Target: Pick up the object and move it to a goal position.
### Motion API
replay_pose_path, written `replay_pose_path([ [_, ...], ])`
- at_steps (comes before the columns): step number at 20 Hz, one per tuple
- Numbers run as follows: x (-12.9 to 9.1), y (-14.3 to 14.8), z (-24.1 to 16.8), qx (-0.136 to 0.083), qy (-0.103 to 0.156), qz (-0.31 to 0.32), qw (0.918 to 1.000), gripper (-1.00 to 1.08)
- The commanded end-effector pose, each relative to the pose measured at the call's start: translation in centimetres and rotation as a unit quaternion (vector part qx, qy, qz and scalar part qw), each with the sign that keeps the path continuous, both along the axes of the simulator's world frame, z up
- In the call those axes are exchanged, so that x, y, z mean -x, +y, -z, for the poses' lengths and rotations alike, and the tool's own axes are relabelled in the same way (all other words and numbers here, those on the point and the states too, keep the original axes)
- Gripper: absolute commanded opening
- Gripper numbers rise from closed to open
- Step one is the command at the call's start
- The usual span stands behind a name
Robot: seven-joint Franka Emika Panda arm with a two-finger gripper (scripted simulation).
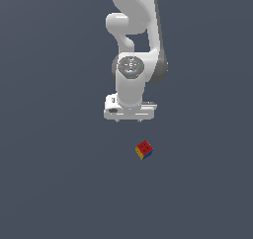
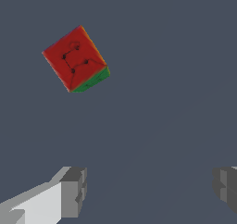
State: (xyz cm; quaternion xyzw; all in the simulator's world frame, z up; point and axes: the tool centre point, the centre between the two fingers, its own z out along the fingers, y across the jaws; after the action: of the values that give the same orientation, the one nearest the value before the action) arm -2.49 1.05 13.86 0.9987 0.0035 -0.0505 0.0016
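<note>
Exterior view: looks down on arm from high up, fairly far back, whole scene on plain grey floor (image 1: 49, 183). Gripper (image 1: 129, 120) sits mid-frame, cube (image 1: 144, 150) small just below it in picture.

Wrist view: camera on wrist, faces along fingers toward floor, way closer. Fingertips (image 2: 74, 190) poke in at frame edge, cube (image 2: 76, 59) big, red face toward lens.

Shared: cube, floor around it, fingertips (barely visible in exterior view, probably those little nubs).
</note>
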Motion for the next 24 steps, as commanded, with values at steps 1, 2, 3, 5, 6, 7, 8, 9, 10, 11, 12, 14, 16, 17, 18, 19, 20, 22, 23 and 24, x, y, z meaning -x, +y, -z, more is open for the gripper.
replay_pose_path([
  [1, 0.0, 0.0, 0.0, 0.0, 0.0, 0.0, 1.0, 1.0],
  [2, 0.0, 0.0, 0.0, 0.0, 0.0, 0.0, 1.0, 1.0],
  [3, 0.0, 0.1, 0.0, 0.0, 0.001, -0.001, 1.0, 1.0],
  [5, 0.0, 0.3, 0.1, 0.001, 0.003, -0.002, 1.0, 1.0],
  [6, -0.1, 0.5, 0.2, 0.002, 0.004, -0.003, 1.0, 1.0],
  [7, -0.1, 0.7, 0.3, 0.003, 0.006, -0.004, 1.0, 1.0],
  [8, -0.1, 0.8, 0.3, 0.003, 0.007, -0.005, 1.0, 1.0],
  [9, -0.1, 0.9, 0.4, 0.004, 0.008, -0.005, 0.9999, 1.0],
  [10, -0.1, 1.0, 0.4, 0.004, 0.009, -0.005, 0.9999, 1.0],
  [11, -0.1, 1.0, 0.4, 0.004, 0.009, -0.005, 0.9999, 1.0],
  [12, -0.1, 1.0, 0.4, 0.004, 0.009, -0.005, 0.9999, 1.0],
  [14, -0.1, 1.0, 0.4, 0.004, 0.009, -0.006, 0.9999, 1.0],
  [16, -0.3, 1.1, 0.5, 0.004, 0.008, -0.011, 0.9999, 1.0],
  [17, -0.4, 1.1, 0.6, 0.004, 0.007, -0.015, 0.9999, 1.0],
  [18, -0.6, 1.2, 0.6, 0.003, 0.006, -0.02, 0.9998, 1.0],
  [19, -0.8, 1.4, 0.7, 0.003, 0.005, -0.026, 0.9996, 1.0],
  [20, -1.1, 1.5, 0.8, 0.003, 0.004, -0.032, 0.9995, 1.0],
  [22, -1.6, 1.8, 1.1, 0.002, 0.0, -0.048, 0.9988, 1.0],
  [23, -2.0, 2.0, 1.3, 0.001, -0.001, -0.057, 0.9984, 1.0],
  [24, -2.3, 2.2, 1.4, 0.001, -0.003, -0.067, 0.9977, 1.0],
])
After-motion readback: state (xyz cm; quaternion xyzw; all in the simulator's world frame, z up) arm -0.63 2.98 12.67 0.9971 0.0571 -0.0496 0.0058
